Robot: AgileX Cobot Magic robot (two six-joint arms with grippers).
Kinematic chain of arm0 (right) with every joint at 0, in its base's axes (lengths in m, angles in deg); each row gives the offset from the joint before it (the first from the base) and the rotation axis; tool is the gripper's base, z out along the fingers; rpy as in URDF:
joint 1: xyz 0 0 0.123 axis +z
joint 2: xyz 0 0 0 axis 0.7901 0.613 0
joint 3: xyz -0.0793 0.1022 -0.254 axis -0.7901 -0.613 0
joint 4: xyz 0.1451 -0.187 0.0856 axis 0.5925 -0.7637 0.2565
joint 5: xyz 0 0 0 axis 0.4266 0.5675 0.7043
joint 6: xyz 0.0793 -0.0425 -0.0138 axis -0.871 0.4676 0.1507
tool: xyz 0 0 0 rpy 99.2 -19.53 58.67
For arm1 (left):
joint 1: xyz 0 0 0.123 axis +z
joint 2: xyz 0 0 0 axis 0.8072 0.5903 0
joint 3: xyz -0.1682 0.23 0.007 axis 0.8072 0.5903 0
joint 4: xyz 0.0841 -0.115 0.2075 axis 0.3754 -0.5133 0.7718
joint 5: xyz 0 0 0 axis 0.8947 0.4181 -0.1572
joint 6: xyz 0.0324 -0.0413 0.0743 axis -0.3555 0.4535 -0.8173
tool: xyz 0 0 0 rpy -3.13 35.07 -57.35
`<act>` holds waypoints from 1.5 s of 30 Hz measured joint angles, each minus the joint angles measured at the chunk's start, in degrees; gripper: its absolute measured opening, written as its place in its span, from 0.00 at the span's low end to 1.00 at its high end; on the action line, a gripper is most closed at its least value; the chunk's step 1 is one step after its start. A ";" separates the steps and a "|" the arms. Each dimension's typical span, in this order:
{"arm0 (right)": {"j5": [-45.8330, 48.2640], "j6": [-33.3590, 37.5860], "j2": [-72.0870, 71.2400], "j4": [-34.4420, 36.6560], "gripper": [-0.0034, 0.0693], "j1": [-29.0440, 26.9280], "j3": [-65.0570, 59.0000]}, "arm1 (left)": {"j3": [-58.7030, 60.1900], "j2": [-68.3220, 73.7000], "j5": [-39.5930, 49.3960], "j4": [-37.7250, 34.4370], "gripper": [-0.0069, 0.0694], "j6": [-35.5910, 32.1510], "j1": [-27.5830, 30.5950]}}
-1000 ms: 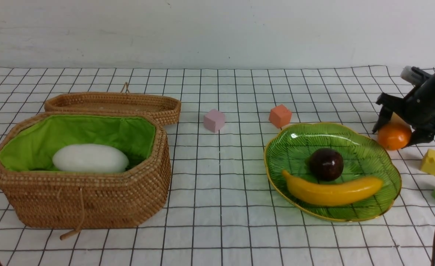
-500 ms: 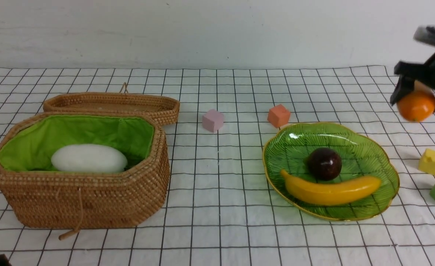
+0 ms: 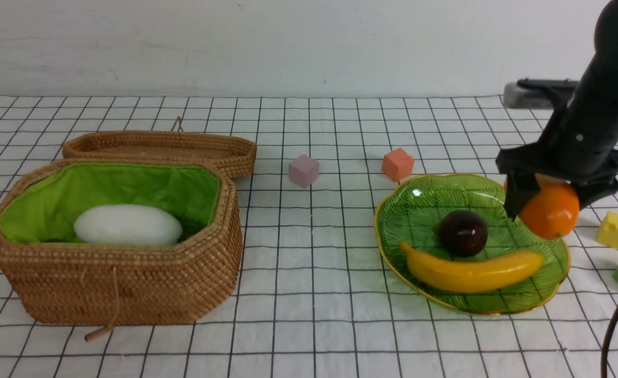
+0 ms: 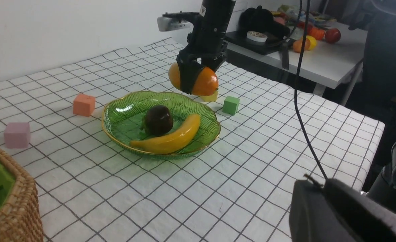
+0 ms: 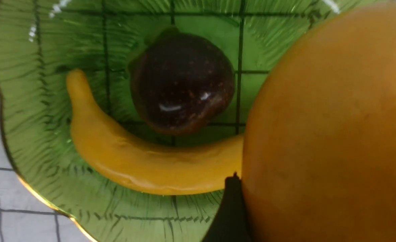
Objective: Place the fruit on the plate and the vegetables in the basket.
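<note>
Mango (image 3: 550, 211) clamped between my right gripper's (image 3: 549, 202) jaws, held in the air over the plate's (image 3: 393, 210) rim on the table's right side. Banana (image 3: 471, 271) and mangosteen (image 3: 463, 232) lie on the plate (not quite touching). Radish (image 3: 128, 225) sits in the basket (image 3: 130, 294) toward the left edge. Left gripper is shut.

- The right arm (image 3: 597, 110) comes in from the table's right edge and slants down from the upper right toward the far right part of the table.
- The right gripper (image 3: 549, 207) points downward, its black fingers (image 3: 514, 197) clamped on either side of the mango (image 3: 550, 211), which hangs clear of the surface.
- In the right wrist view, one dark fingertip (image 5: 229, 208) presses against the mango's side.
- The left gripper (image 4: 346, 215) shows only as a dark blurred block in its own wrist view.
</note>
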 joint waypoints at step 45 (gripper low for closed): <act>-11.45 -7.56 -100.56 2.56 0.17 0.13 -59.33 | 19.52 -13.03 -13.08 10.32 0.07 5.99 0.00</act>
